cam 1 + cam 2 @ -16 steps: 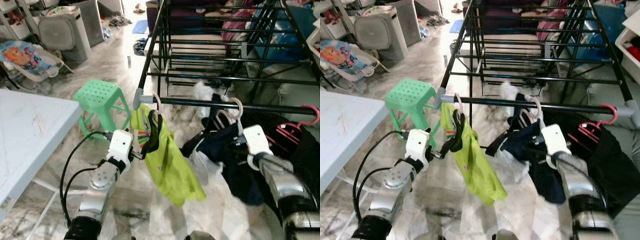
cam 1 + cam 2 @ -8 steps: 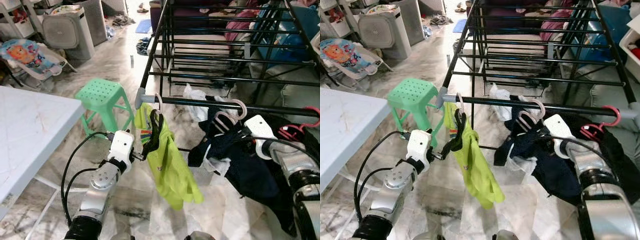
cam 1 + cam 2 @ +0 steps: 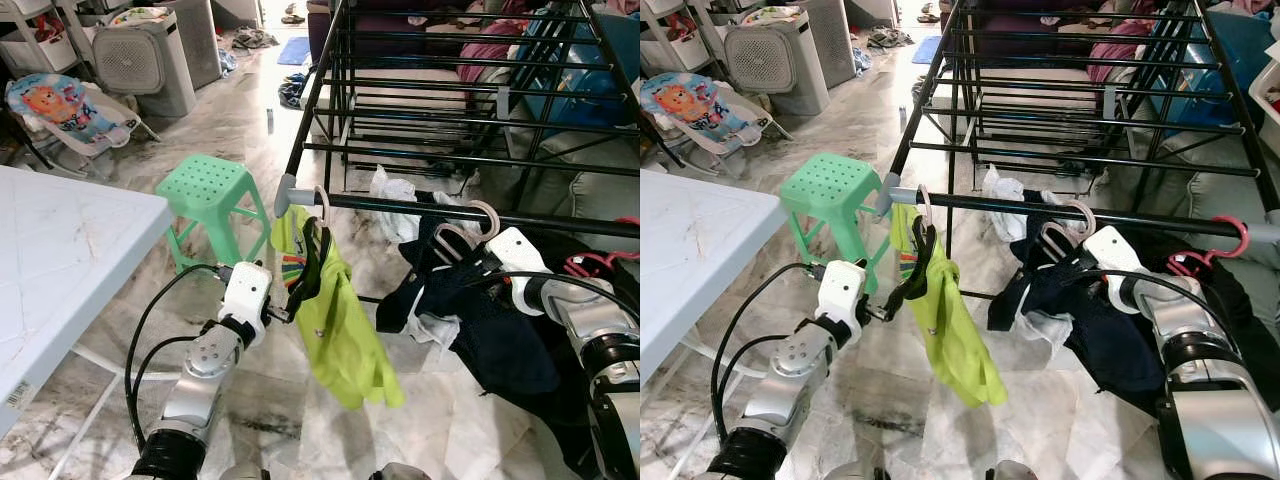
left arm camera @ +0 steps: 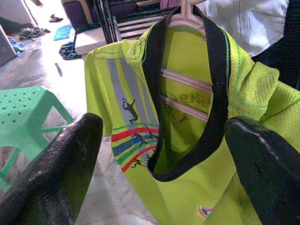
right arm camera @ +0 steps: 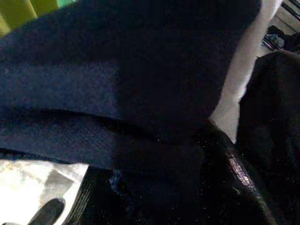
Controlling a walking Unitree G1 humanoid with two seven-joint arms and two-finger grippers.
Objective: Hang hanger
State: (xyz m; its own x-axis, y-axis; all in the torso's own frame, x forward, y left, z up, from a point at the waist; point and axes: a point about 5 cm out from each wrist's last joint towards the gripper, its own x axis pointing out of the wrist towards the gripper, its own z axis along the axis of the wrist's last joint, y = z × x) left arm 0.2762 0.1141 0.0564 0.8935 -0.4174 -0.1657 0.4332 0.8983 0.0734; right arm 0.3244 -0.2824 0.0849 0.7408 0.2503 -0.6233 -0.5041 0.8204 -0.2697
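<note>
Left wrist view showed left gripper [image 4: 161,154] jaws wide, lime shirt [image 4: 197,140] between them, already hung on rack bar [image 3: 440,208]; right gripper [image 3: 470,275] jaws untellable, buried against navy garment [image 3: 480,320].

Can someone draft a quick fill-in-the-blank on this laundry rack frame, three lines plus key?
1. The lime shirt hangs on a pink hanger hooked over the ____ rack bar.
2. The stool on the floor is ____.
3. The left tool sits with its fingers ____, the shirt between them.

Missing words: black; green; open
</note>
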